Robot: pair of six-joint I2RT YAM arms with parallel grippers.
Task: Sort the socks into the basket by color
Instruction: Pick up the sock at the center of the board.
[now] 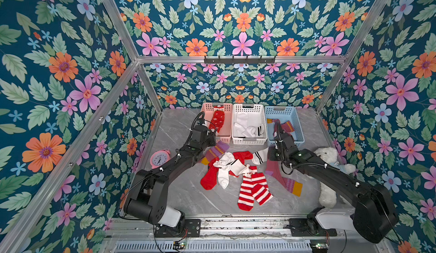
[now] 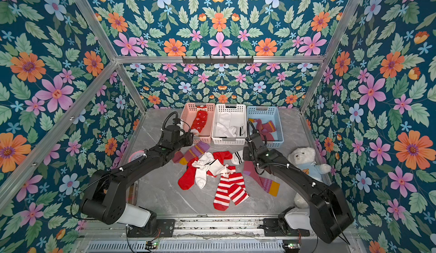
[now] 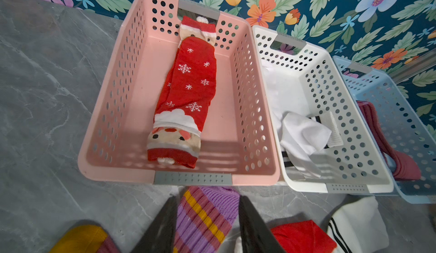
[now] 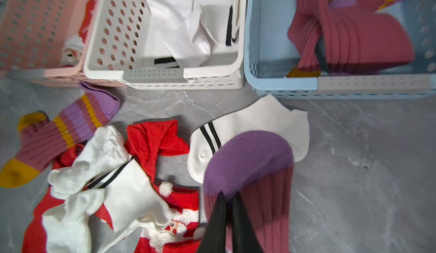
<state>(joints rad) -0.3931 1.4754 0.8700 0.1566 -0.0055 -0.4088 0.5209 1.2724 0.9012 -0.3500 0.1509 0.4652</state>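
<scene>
Stretching along the right arm (image 1: 330, 176) in both top views, the maroon sock (image 1: 286, 181) points its cuff at the blue basket (image 1: 298, 126); that end hides under the wrist. Left wrist: left end effector (image 3: 208, 200) half open over a striped sock (image 3: 205, 218). Right wrist: right end effector (image 4: 228, 195) pinched shut on the maroon cuff, basket ahead.

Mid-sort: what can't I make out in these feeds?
Right gripper, clamping the maroon sock: hidden beneath its own wrist in both top views.
White bear: partly behind the right arm, both top views.
Blue basket: cut off at the frame edge, left wrist view.
Pink basket: blurred and cut off, right wrist view.
</scene>
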